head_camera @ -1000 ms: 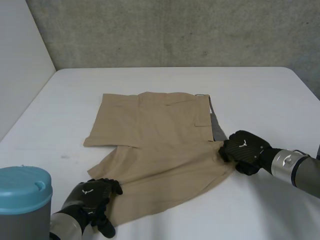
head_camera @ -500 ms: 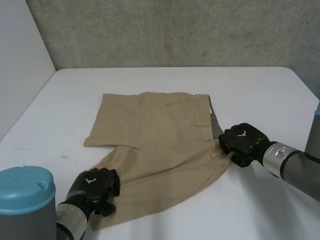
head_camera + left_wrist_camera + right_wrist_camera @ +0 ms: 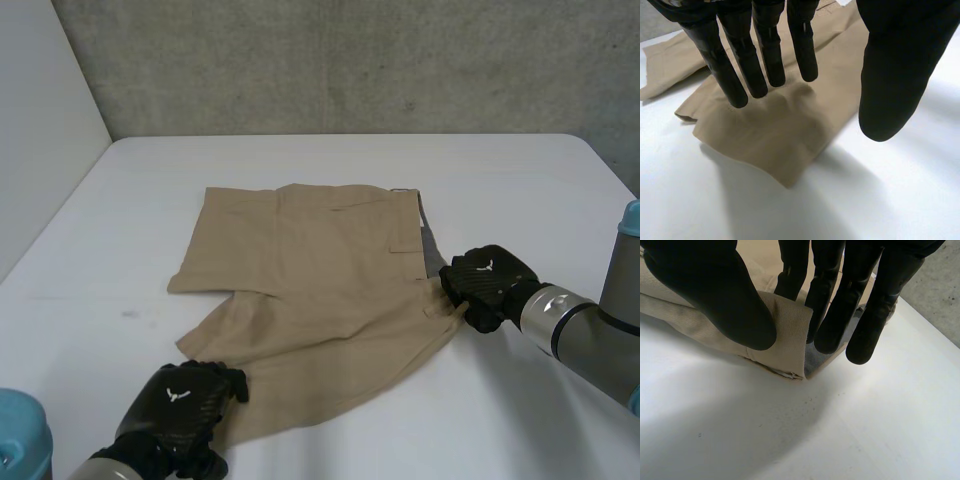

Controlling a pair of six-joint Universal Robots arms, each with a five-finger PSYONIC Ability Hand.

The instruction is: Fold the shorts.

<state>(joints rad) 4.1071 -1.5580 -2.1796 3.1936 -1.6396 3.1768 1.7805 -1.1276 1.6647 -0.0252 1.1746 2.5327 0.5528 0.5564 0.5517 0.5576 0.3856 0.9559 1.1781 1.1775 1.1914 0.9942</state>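
Observation:
The tan shorts (image 3: pixel 310 290) lie spread on the white table, with the near leg angled toward me. My left hand (image 3: pixel 180 405) is at the hem corner of that near leg. In the left wrist view its fingers (image 3: pixel 765 50) are straight above the hem corner (image 3: pixel 775 130), the thumb standing apart over bare table, so it is open. My right hand (image 3: pixel 485 285) is at the waistband's right end. There its thumb (image 3: pixel 715 295) presses the waistband corner (image 3: pixel 785 335) against the fingers behind it, a pinch on the cloth with grey lining showing beneath.
The white table (image 3: pixel 330 170) has bare room all round the shorts. A concrete wall runs behind its far edge and a white panel stands at the left. My left arm's blue cap (image 3: pixel 18 440) sits at the near left corner.
My left hand curled at the hem corner, then straightened again, and its arm dropped lower in view. My right hand shifted slightly in onto the waistband corner and closed on it.

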